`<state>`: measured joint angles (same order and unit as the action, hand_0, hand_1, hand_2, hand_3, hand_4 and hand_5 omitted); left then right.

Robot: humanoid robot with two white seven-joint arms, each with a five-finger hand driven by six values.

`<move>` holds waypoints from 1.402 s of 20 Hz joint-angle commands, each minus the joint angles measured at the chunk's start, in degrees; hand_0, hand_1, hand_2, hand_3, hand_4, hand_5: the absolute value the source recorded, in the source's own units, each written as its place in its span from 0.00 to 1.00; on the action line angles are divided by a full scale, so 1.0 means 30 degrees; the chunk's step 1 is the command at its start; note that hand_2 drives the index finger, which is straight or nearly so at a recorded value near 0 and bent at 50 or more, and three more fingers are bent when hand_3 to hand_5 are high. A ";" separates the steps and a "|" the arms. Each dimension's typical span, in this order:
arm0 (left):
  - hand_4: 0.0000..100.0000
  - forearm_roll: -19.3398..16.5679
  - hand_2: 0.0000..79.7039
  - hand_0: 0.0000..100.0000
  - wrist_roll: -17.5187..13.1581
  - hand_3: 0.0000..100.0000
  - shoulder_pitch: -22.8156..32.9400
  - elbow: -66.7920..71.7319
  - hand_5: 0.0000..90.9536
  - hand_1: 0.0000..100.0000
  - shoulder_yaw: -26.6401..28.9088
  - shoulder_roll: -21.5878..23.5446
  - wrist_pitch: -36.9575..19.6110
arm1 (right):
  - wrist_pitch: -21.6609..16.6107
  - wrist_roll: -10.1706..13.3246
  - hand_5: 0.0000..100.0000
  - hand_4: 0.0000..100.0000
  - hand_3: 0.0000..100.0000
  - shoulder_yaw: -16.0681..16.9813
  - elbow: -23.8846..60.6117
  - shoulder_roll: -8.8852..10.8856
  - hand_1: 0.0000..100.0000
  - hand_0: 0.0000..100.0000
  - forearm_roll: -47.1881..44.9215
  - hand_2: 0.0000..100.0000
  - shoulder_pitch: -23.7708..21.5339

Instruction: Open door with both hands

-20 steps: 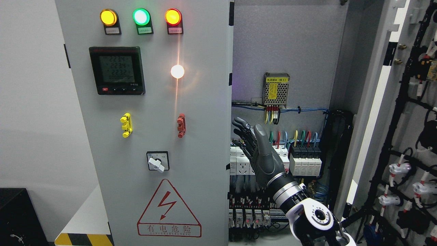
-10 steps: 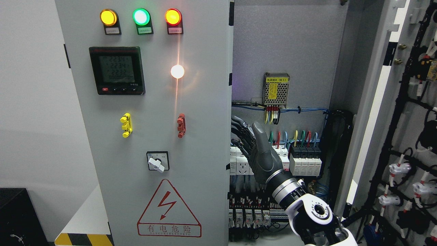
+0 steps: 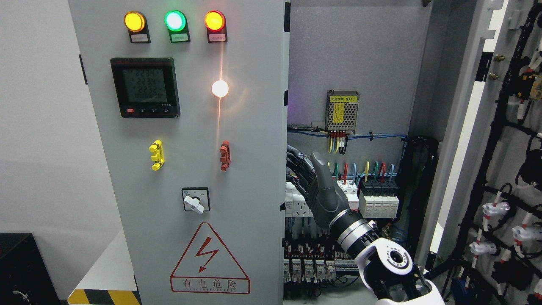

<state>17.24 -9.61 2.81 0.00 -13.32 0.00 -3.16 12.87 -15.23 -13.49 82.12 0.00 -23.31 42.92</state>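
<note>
Right hand (image 3: 315, 186) reached up from the lower right into the open cabinet, its dark fingers (image 3: 296, 159) extended toward the inner edge of the left door (image 3: 190, 169), tips passing just behind that edge; contact with the door could not be judged, and nothing was seen held. Thumb pointed upward. Left door stood closed, filling the middle-left of the view; right door (image 3: 499, 127) was swung wide open at far right, its wiring harness exposed. On the left door: yellow, green and red indicator lamps (image 3: 175, 20) lit along the top, a digital meter (image 3: 145, 87) reading 2234 / 2234 / 2232, a rotary switch (image 3: 195, 200), and a red warning triangle (image 3: 209, 259) captioned "有电危险". Inside, a power supply (image 3: 342, 110) carried a yellow label; its text was too small to read reliably.
</note>
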 commanded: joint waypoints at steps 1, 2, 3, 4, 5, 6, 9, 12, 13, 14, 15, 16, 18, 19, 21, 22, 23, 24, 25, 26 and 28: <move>0.00 -0.0004 0.00 0.00 -0.0018 0.00 0.0000 -0.0498 0.00 0.00 -0.0012 0.0322 0.0000 | 0.0047 -0.0632 0.00 0.00 0.00 0.0249 -0.0479 0.0204 0.00 0.00 -0.0522 0.00 0.0107; 0.00 -0.0004 0.00 0.00 -0.0018 0.00 0.0000 -0.0498 0.00 0.00 0.0017 0.0322 0.0000 | 0.0047 -0.0780 0.00 0.00 0.00 0.0249 -0.0508 0.0205 0.00 0.00 -0.0522 0.00 0.0107; 0.00 -0.0004 0.00 0.00 0.0011 0.00 0.0000 -0.0498 0.00 0.00 -0.0012 0.0322 0.0000 | 0.0047 -0.0840 0.00 0.00 0.00 0.0249 -0.0537 0.0234 0.00 0.00 -0.0551 0.00 0.0107; 0.00 -0.0004 0.00 0.00 0.0011 0.00 0.0000 -0.0498 0.00 0.00 -0.0012 0.0322 0.0000 | 0.0047 -0.0956 0.00 0.00 0.00 0.0249 -0.0537 0.0263 0.00 0.00 -0.0552 0.00 0.0136; 0.00 -0.0004 0.00 0.00 0.0011 0.00 0.0000 -0.0498 0.00 0.00 -0.0012 0.0322 0.0000 | 0.0018 -0.1160 0.00 0.00 0.00 0.0249 -0.0566 0.0264 0.00 0.00 -0.0552 0.00 0.0136; 0.00 -0.0004 0.00 0.00 0.0011 0.00 0.0000 -0.0498 0.00 0.00 -0.0012 0.0322 0.0000 | 0.0017 -0.1336 0.00 0.00 0.00 0.0249 -0.0596 0.0264 0.00 0.00 -0.0552 0.00 0.0136; 0.00 -0.0004 0.00 0.00 0.0011 0.00 0.0000 -0.0498 0.00 0.00 -0.0012 0.0322 0.0000 | 0.0017 -0.1777 0.00 0.00 0.00 0.0278 -0.0742 0.0264 0.00 0.00 -0.0581 0.00 0.0252; 0.00 -0.0004 0.00 0.00 0.0040 0.00 0.0000 -0.0498 0.00 0.00 -0.0012 0.0322 0.0000 | 0.0017 -0.1952 0.00 0.00 0.00 0.0716 -0.0976 0.0264 0.00 0.00 -0.0610 0.00 0.0312; 0.00 -0.0004 0.00 0.00 0.0040 0.00 0.0000 -0.0498 0.00 0.00 -0.0012 0.0322 0.0000 | 0.0017 -0.2127 0.00 0.00 0.00 0.0805 -0.0977 0.0264 0.00 0.00 -0.0610 0.00 0.0312; 0.00 -0.0004 0.00 0.00 0.0040 0.00 0.0000 -0.0498 0.00 0.00 -0.0012 0.0322 0.0000 | 0.0017 -0.2361 0.00 0.00 0.00 0.0806 -0.1035 0.0264 0.00 0.00 -0.0610 0.00 0.0370; 0.00 -0.0004 0.00 0.00 0.0040 0.00 0.0000 -0.0498 0.00 0.00 -0.0012 0.0322 0.0000 | 0.0017 -0.2538 0.00 0.00 0.00 0.0806 -0.1064 0.0293 0.00 0.00 -0.0610 0.00 0.0428; 0.00 -0.0004 0.00 0.00 0.0040 0.00 0.0000 -0.0498 0.00 0.00 -0.0012 0.0322 0.0000 | 0.0017 -0.2684 0.00 0.00 0.00 0.0893 -0.1152 0.0293 0.00 0.00 -0.0610 0.00 0.0429; 0.00 -0.0004 0.00 0.00 0.0040 0.00 0.0000 -0.0498 0.00 0.00 -0.0012 0.0322 0.0000 | 0.0017 -0.2686 0.00 0.00 0.00 0.0953 -0.1240 0.0293 0.00 0.00 -0.0610 0.00 0.0429; 0.00 -0.0004 0.00 0.00 0.0040 0.00 0.0000 -0.0498 0.00 0.00 -0.0012 0.0322 0.0000 | 0.0017 -0.2715 0.00 0.00 0.00 0.0953 -0.1270 0.0293 0.00 0.00 -0.0610 0.00 0.0429; 0.00 -0.0004 0.00 0.00 0.0040 0.00 0.0000 -0.0498 0.00 0.00 -0.0012 0.0322 0.0000 | 0.0017 -0.2715 0.00 0.00 0.00 0.0953 -0.1270 0.0293 0.00 0.00 -0.0610 0.00 0.0458; 0.00 -0.0004 0.00 0.00 0.0069 0.00 0.0000 -0.0498 0.00 0.00 -0.0012 0.0322 0.0000 | 0.0017 -0.2715 0.00 0.00 0.00 0.0953 -0.1328 0.0293 0.00 0.00 -0.0610 0.00 0.0487; 0.00 -0.0004 0.00 0.00 0.0069 0.00 0.0000 -0.0498 0.00 0.00 -0.0012 0.0322 0.0000 | 0.0017 -0.2715 0.00 0.00 0.00 0.0953 -0.1473 0.0293 0.00 0.00 -0.0610 0.00 0.0546; 0.00 -0.0004 0.00 0.00 0.0069 0.00 0.0000 -0.0498 0.00 0.00 -0.0012 0.0322 0.0000 | 0.0017 -0.2744 0.00 0.00 0.00 0.0953 -0.1533 0.0293 0.00 0.00 -0.0610 0.00 0.0575; 0.00 -0.0004 0.00 0.00 0.0069 0.00 0.0000 -0.0498 0.00 0.00 -0.0012 0.0322 0.0000 | 0.0017 -0.2773 0.00 0.00 0.00 0.0982 -0.1563 0.0293 0.00 0.00 -0.0639 0.00 0.0575; 0.00 -0.0004 0.00 0.00 0.0069 0.00 0.0000 -0.0498 0.00 0.00 -0.0012 0.0322 0.0000 | 0.0017 -0.3064 0.00 0.00 0.00 0.0982 -0.1592 0.0293 0.00 0.00 -0.0611 0.00 0.0575; 0.00 -0.0004 0.00 0.00 0.0069 0.00 0.0000 -0.0498 0.00 0.00 -0.0041 0.0322 0.0000 | 0.0017 -0.3418 0.00 0.00 0.00 0.0982 -0.1650 0.0293 0.00 0.00 -0.0610 0.00 0.0633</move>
<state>17.23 -9.45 2.81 0.00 -13.36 0.00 -3.16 12.95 -24.49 -11.19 78.58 0.00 -25.13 44.46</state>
